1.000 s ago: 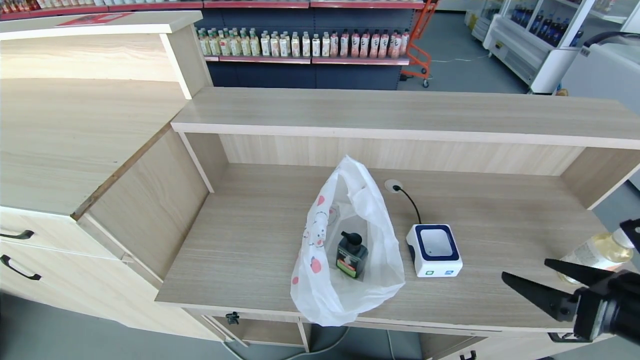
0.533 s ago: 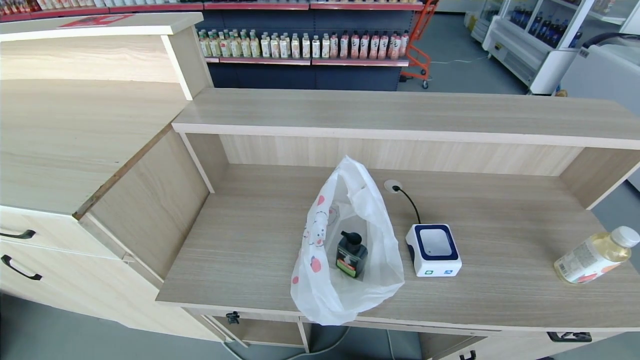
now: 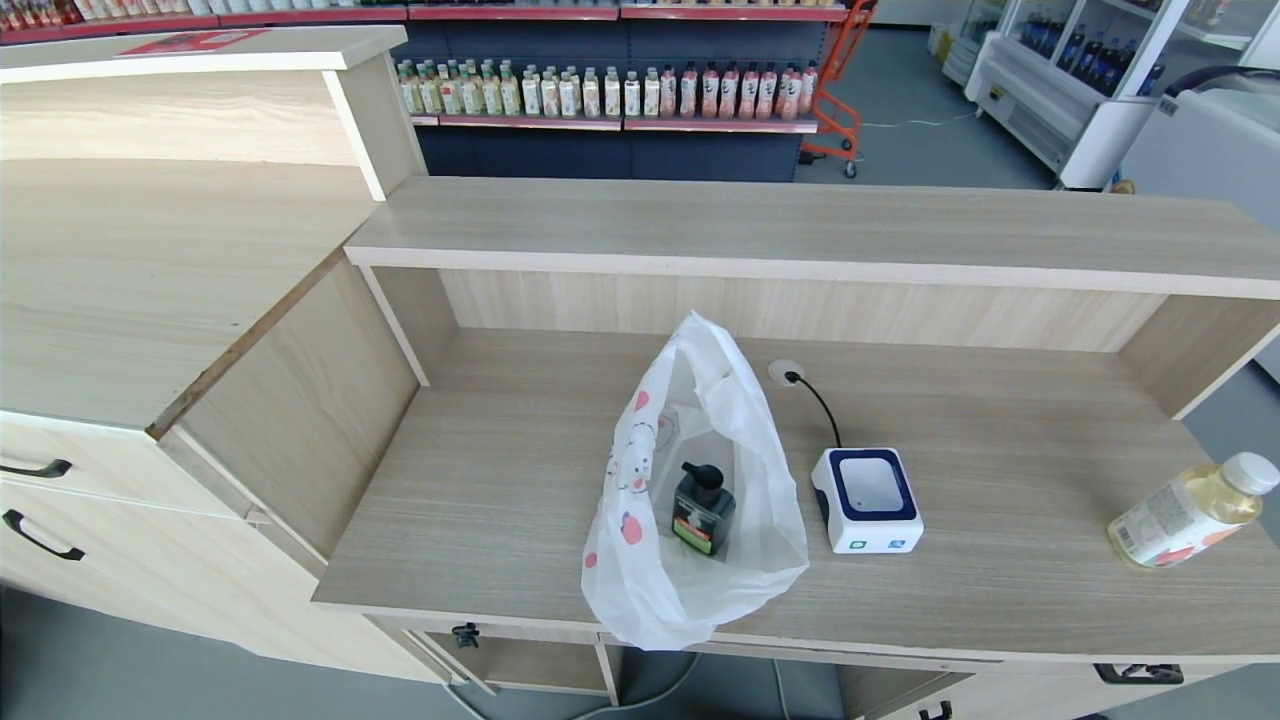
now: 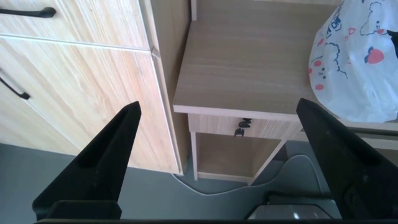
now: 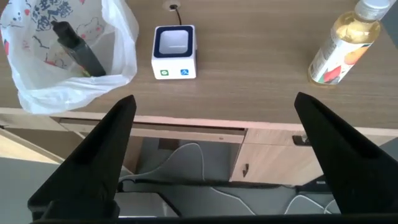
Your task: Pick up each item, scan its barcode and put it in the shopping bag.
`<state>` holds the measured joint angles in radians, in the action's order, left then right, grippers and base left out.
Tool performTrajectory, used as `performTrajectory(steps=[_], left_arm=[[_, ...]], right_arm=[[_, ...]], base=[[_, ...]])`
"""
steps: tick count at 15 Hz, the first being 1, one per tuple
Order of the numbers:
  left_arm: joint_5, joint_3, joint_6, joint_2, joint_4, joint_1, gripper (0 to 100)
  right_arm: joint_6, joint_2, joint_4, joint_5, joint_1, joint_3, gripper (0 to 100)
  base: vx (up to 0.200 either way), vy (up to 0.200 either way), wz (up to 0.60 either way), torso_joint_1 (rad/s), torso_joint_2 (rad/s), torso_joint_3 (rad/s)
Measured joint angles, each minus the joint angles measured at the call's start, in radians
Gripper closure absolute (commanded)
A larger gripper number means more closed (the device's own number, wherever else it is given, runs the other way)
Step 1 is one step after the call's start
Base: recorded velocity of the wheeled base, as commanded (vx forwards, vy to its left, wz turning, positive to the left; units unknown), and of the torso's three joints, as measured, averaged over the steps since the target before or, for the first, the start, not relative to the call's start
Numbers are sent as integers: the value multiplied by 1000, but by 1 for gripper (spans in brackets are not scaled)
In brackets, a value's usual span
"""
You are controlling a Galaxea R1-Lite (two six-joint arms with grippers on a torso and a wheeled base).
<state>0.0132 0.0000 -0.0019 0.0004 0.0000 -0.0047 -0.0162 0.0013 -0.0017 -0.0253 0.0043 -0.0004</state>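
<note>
A white shopping bag with red prints stands open on the wooden counter, and a dark pump bottle stands inside it. To the bag's right sits the white barcode scanner with a dark-framed window. A bottle of yellowish drink with a white cap stands upright at the counter's right end. My right gripper is open, held back in front of the counter's front edge, facing the bag, the scanner and the bottle. My left gripper is open, high by the counter's left front corner, beside the bag.
A raised shelf runs along the counter's back. A taller cabinet with drawers flanks the left. The scanner's cable runs to a hole in the counter. Store shelves with drinks stand behind.
The right gripper, seen a second ago at the head view's lower right in front of the yellowish bottle, has drawn back out of that view. The items on the counter have not moved.
</note>
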Motion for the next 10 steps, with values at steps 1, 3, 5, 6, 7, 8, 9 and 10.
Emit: performTrajectory(steps=[1, 3, 5, 6, 7, 8, 9, 10], left_arm=[[0, 0, 1, 0, 0, 0, 0], [0, 0, 2, 0, 0, -1, 0], [1, 0, 3, 0, 0, 1, 0], [1, 0, 4, 0, 0, 0, 0], [1, 0, 4, 0, 0, 0, 0], [1, 0, 4, 0, 0, 0, 0], [1, 0, 5, 0, 0, 0, 0], [1, 0, 4, 0, 0, 0, 0]], right_arm=[[1, -3, 0, 0, 0, 0, 0], [6, -5, 0, 0, -2, 0, 0], [18, -5, 0, 0, 0, 0, 0], [19, -5, 1, 0, 0, 0, 0], [20, -6, 1, 0, 0, 0, 0], [20, -5, 1, 0, 0, 0, 0], [20, -5, 1, 0, 0, 0, 0], [20, -5, 1, 0, 0, 0, 0]], base=[[0, -200, 0, 2, 7, 2], [0, -200, 0, 0, -2, 5], [0, -200, 0, 5, 2, 2], [0, -200, 0, -2, 2, 2], [0, -200, 0, 2, -2, 7], [0, -200, 0, -2, 2, 2], [0, -200, 0, 7, 2, 2], [0, -200, 0, 7, 2, 7]])
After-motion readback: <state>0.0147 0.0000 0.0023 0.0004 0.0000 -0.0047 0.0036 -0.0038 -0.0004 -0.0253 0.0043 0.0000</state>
